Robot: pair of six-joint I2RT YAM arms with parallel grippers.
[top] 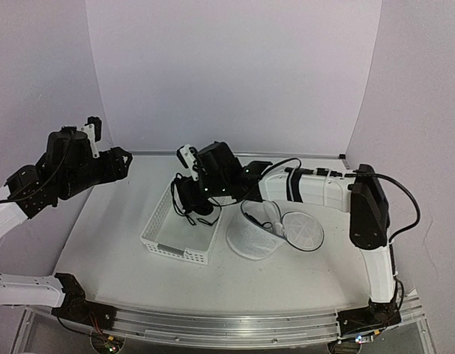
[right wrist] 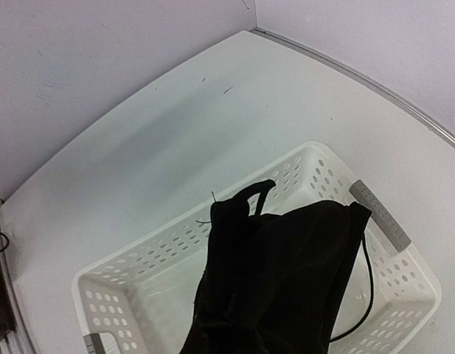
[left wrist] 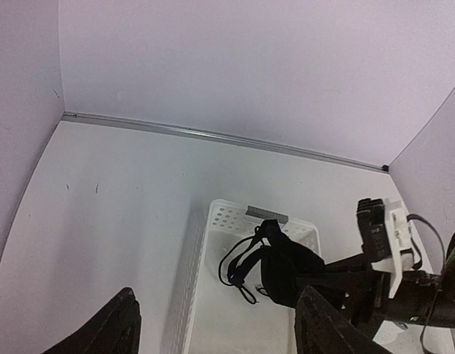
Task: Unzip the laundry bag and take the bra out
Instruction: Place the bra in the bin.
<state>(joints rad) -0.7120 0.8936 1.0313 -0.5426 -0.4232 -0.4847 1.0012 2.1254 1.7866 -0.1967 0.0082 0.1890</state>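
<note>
The black bra (top: 187, 200) hangs from my right gripper (top: 200, 195), which is shut on it over the far end of the white lattice basket (top: 158, 240). In the right wrist view the bra (right wrist: 286, 280) hides my fingers and dangles into the basket (right wrist: 139, 258). The left wrist view shows the bra (left wrist: 286, 267) with its thin straps looping down inside the basket (left wrist: 192, 254). The white mesh laundry bag (top: 253, 237) sits right of the basket, with its round flap (top: 304, 230) lying open. My left gripper (left wrist: 220, 332) is open and empty, held high at the left (top: 122, 161).
The right arm (top: 315, 184) stretches across the back of the table from its base at the right. A metal strip (left wrist: 227, 138) marks the table's far edge against the pale lavender walls. The aluminium rail (top: 212, 324) runs along the near edge.
</note>
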